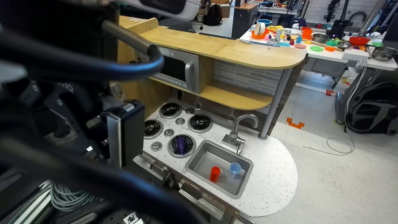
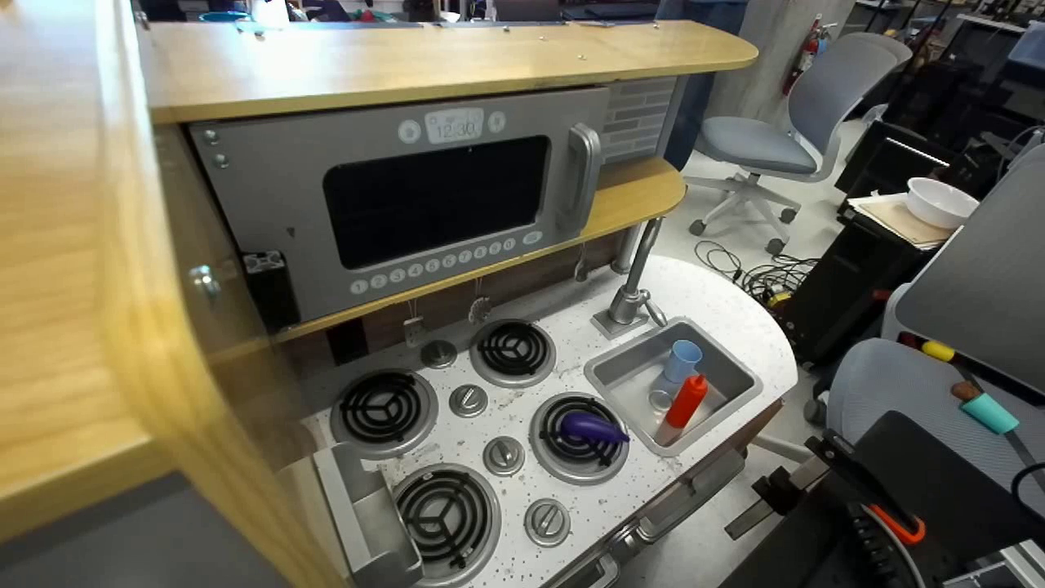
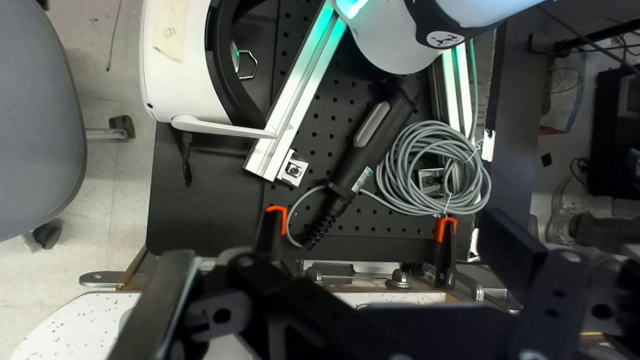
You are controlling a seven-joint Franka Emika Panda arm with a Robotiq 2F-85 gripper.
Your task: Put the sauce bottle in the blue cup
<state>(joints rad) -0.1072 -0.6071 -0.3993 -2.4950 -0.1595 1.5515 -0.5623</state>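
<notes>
The tiny red toy sauce bottle (image 1: 215,174) stood in the gray rectangular sink (image 1: 211,157) let into the white speckled tabletop (image 1: 275,177), apparently upright, its long axis vertical and its narrow end up. The small light-blue plastic cup (image 1: 235,169) stood in the same sink, mouth upward, near the bottle but apart from it, the bottle being the closer of the two to the tabletop's front edge. The black Robotiq gripper (image 3: 337,237) held nothing: its jaws were spread wide, as the wrist view showed plainly. The coming move turned, in my judgement, on the sideways gap between those jaws and the bottle. In an exterior view the bottle lay well off to the right of the jaws, lower in the picture and farther from the camera. The wrist view looked down on a black perforated pegboard (image 3: 325,125), with only a strip and a corner of tabletop at its lower edge, and neither bottle nor cup could be made out there; the bottle probably lay beyond that edge, toward its left end, on the side away from the pegboard. The jaws would therefore have needed to travel out over the sink first, then come down astride the upright body, with care not to nudge the cup.
</notes>
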